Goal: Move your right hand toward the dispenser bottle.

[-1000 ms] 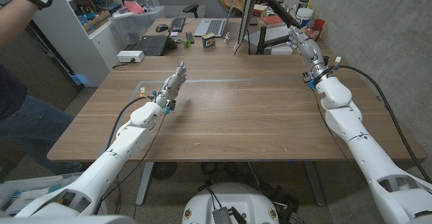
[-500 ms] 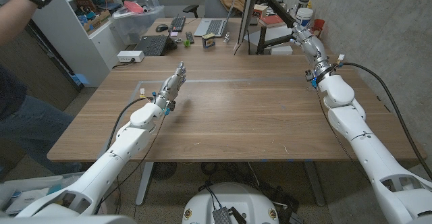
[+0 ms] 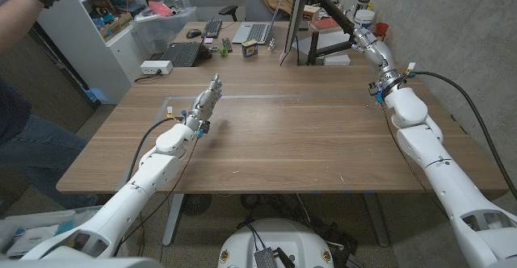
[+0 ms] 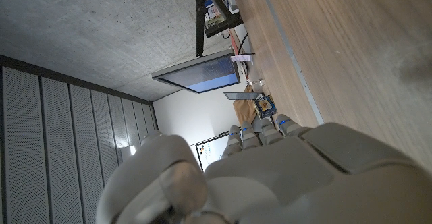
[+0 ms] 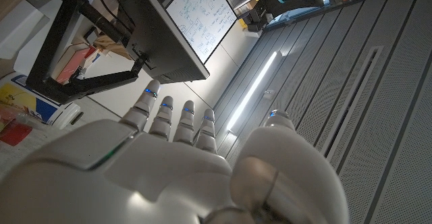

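My right hand (image 3: 373,50) is raised at the table's (image 3: 307,139) far right edge, fingers straight and empty. My left hand (image 3: 207,100) stands left of centre, fingers straight, holding nothing.

head view high over table (image 3: 283,139); wrist views close behind hands, both catching monitor (image 4: 196,72).

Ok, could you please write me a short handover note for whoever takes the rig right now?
Left hand: open, empty, at the table's left half.
Right hand: open, empty, at the far right corner, fingers pointing at the containers behind the table.
Dispenser bottle: not identifiable among them.
Done: right arm reaches toward that corner.
Left: find the bottle, close in.
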